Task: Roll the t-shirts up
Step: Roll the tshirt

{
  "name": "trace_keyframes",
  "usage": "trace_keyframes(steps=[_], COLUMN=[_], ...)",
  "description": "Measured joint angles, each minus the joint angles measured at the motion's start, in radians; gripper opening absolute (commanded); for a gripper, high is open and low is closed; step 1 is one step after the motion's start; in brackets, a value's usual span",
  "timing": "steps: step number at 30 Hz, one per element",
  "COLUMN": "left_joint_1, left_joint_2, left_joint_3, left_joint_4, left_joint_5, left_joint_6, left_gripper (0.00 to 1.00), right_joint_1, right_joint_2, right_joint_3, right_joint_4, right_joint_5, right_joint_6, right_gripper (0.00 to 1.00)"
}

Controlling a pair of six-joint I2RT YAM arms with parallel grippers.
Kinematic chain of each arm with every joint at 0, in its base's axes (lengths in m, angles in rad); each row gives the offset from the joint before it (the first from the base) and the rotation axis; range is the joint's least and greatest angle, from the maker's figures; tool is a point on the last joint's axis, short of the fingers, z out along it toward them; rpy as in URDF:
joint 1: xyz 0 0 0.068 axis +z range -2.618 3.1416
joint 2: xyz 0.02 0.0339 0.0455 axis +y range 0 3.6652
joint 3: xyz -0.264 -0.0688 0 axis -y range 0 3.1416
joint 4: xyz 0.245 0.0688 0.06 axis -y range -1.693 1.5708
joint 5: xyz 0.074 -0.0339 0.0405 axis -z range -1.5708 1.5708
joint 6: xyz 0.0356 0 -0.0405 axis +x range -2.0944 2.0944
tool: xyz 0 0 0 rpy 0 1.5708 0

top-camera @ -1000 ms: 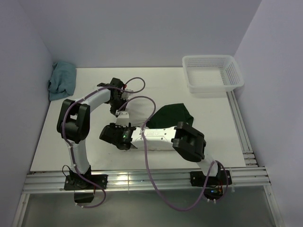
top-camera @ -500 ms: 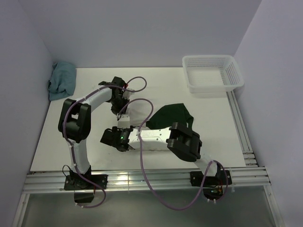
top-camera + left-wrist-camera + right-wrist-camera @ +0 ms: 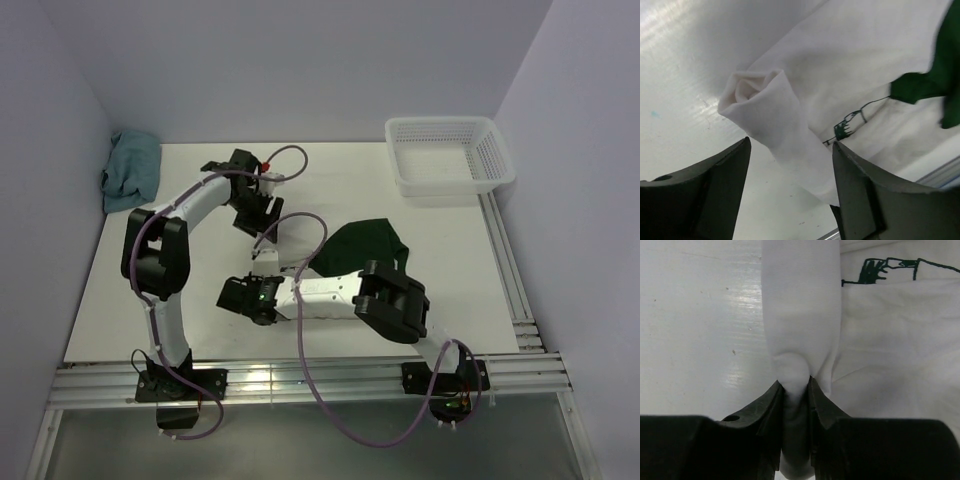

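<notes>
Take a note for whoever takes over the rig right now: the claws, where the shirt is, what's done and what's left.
Left claw: open, hovering over the far end of the roll, gripping nothing.
Right claw: shut on the roll's near end.
T-shirt: on the table, between the arms.
Done: one edge is rolled into a tube.
Left: chest print and green sleeve lie flat, so roll the rest.
Basket sits at the far right corner, teal cloth at the far left.
</notes>
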Motion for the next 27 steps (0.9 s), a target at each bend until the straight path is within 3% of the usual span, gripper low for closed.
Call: trace_keyframes(steps=[2, 3, 8, 13, 22, 27], left_joint_1=[0.019, 0.035, 0.128, 0.211, 0.225, 0.225], left_joint_2=[-0.002, -0.006, -0.052, -0.089, -0.058, 0.003], left_joint_3=[0.037, 0.056, 0.065, -0.013, -0.230, -0.256], left_joint_4=[-0.004, -0.003, -0.002, 0.012, 0.118, 0.192], left_joint_5=[0.048, 0.082, 0.228, 0.354, 0.471, 0.491], left_joint_6=[0.005, 0.011, 0.052, 0.100, 0.138, 0.101], left_gripper=[0.74, 0.81, 0.83, 0.84, 0.85, 0.79], right_joint_1=[-0.004, -0.009, -0.057, -0.129, -0.175, -0.195], right_joint_2=[-0.039, -0.071, -0.245, -0.301, -0.207, -0.157], right_joint_3=[-0.073, -0.130, -0.472, -0.715, -0.825, -0.879], right_joint_4=[0.078, 0.140, 0.544, 0.964, 1.369, 1.547], right_joint_5=[-0.008, -0.021, -0.159, -0.324, -0.483, -0.525], right_joint_6=[0.000, 0.002, 0.010, 0.051, 0.149, 0.217], right_gripper=[0.19, 0.17, 0.16, 0.16, 0.15, 0.16])
